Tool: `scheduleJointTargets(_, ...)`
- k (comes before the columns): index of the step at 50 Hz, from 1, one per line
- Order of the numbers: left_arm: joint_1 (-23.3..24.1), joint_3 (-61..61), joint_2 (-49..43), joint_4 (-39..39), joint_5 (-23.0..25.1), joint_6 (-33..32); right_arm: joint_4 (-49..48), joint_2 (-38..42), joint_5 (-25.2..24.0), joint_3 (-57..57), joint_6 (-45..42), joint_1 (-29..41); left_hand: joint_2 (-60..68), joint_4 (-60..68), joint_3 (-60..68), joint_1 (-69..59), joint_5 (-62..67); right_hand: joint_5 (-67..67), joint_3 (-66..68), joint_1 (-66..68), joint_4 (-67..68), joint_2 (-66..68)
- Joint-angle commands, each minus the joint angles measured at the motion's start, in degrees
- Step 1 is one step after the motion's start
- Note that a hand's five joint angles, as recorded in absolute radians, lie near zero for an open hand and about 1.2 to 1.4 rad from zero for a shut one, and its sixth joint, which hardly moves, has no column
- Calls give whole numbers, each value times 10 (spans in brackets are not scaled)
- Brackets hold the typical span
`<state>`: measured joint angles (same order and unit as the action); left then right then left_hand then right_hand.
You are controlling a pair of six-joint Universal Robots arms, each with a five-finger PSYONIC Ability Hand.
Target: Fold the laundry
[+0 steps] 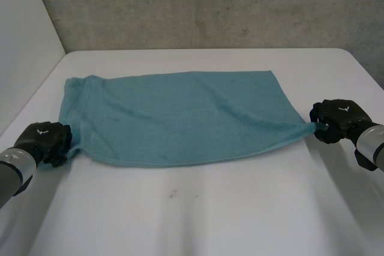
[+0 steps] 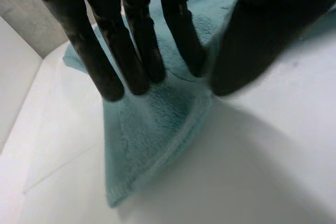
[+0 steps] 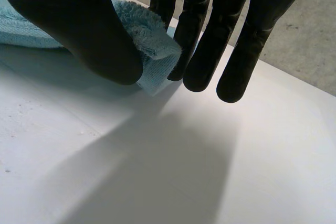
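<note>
Head camera behind, looking down at table (image 1: 198,220), wrist cameras close (seemingly palm-side), sharing towel (image 1: 180,118) corners.

Plain teal towel (image 1: 180,115), white table (image 1: 210,220), black left hand (image 1: 43,139) and right hand (image 1: 337,118), mottled grey wall (image 1: 210,4).

towel (image 1: 180,115): 1, teal, one piece of cloth.
hands: 2, black; 1 left hand (image 1: 45,139), 1 right hand (image 1: 339,119).
arms: 2, grey; 1 left arm (image 1: 12,172), 1 right arm (image 1: 373,145).
towel corners held: 2, one in each hand.
table (image 1: 210,226): 1, white.
dark specks (image 1: 172,194) on table: 2, small, near each other.
wall (image 1: 210,4) behind table: 1, grey.
</note>
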<state>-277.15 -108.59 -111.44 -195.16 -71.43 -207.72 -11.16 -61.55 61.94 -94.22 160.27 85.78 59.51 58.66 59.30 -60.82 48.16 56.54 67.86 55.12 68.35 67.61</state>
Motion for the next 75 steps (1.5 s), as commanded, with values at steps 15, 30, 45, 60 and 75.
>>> scheduleJointTargets(15, 5, -65, 182, 0, -2, -11, 229, -110, 11, 28, -182, -17, 205, 213, 207, -192, 218, 135, 121, 249, 117, 124)
scheduleJointTargets(30, -26, -107, 310, 239, 13, -152, 488, -255, 13, -49, -479, -173, 205, 213, 207, -192, 218, 135, 121, 249, 117, 124)
scheduleJointTargets(45, 14, 25, 163, 86, 109, -136, 355, -123, -2, 58, -305, -107, 205, 213, 207, -192, 218, 135, 121, 249, 117, 124)
scheduleJointTargets(60, 91, 355, -152, 26, 3, -108, 229, 132, 157, 333, -157, 21, 205, 213, 207, -192, 218, 135, 121, 249, 117, 124)
scheduleJointTargets(75, 127, 484, -276, -39, 7, -83, 135, 252, 219, 472, -145, 76, 20, 29, 22, -7, 34, -341, -355, -227, -360, -352)
